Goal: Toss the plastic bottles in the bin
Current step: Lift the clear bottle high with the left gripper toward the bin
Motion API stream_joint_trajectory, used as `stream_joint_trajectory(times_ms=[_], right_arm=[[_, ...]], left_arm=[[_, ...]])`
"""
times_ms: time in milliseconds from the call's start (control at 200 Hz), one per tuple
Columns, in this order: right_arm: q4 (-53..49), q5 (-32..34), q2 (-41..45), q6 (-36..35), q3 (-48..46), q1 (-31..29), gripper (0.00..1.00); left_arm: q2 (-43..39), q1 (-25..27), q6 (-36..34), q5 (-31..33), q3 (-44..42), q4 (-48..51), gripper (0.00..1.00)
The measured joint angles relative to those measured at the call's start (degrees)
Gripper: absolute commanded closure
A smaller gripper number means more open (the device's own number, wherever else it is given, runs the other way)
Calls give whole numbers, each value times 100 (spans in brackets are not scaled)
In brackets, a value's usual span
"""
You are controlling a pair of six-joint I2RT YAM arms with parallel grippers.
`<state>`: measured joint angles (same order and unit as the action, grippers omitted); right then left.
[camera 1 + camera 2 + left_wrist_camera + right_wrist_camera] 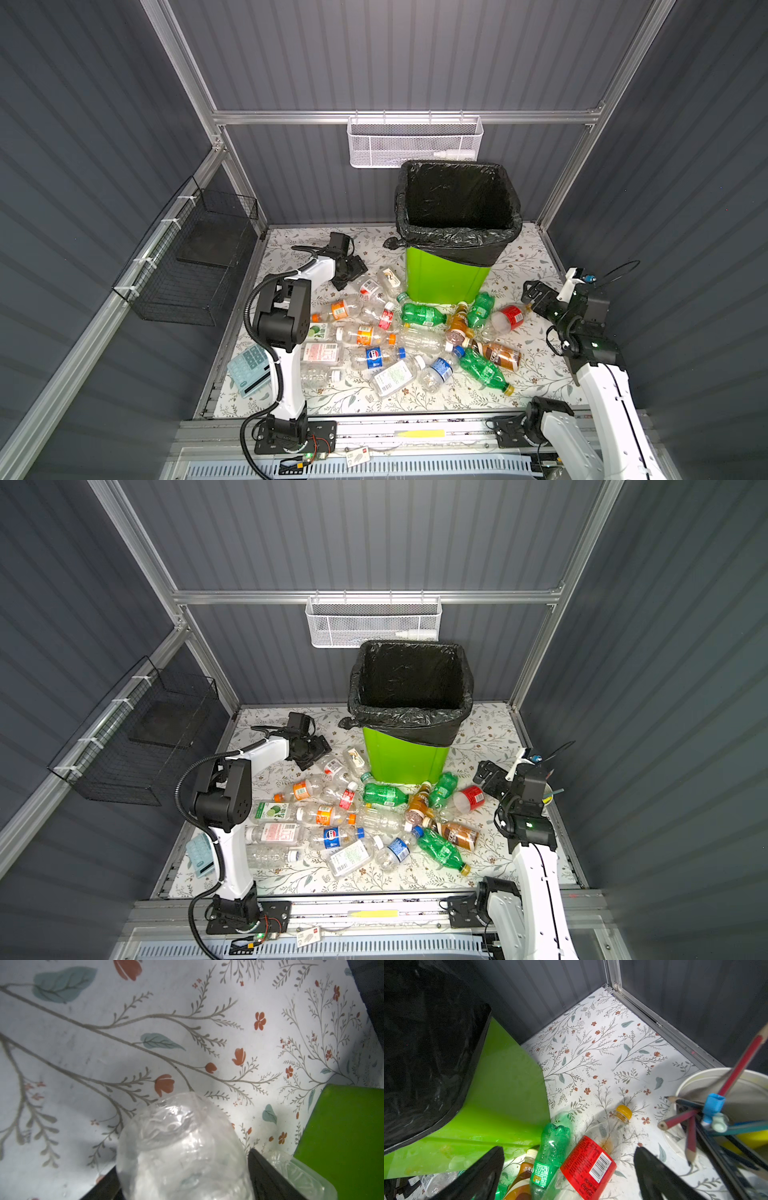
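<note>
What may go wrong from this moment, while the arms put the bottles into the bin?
1. The clear bottle sits between the fingers of the left tool; whether the grip is firm is unclear, so it may slip on the lift to the high rim of the bin.
2. The open right tool hangs close to the cup of pencils; a swing might tip it.

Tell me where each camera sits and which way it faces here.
Top views: high above the arm bases, looking down on bin, bottles, left arm, right arm.
Left wrist: low over the table, bin at the edge; clear bottle inside the left tool.
Right wrist: beside the bin, facing the far corner; open right tool near a red-labelled bottle.
Shared: all show the green bin.
</note>
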<state>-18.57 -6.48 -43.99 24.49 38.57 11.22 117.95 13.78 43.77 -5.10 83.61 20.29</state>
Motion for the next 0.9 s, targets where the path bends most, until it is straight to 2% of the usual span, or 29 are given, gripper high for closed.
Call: stream_joint_trajectory(times_ms=[155,280,545,901], right_arm=[[13,-2,2,-2,0,26,1],[13,-2,2,-4,0,39,1],[13,-26,4,2,0,61,1],[9,-79,7,9,22,63,1]], left_arm=[[0,0,142,-15,2,-157,35],[-2,-2,186,-17,2,-275,41],[-212,-125,199,15,0,-448,41],[-1613,-310,120,365,-55,-894,40]])
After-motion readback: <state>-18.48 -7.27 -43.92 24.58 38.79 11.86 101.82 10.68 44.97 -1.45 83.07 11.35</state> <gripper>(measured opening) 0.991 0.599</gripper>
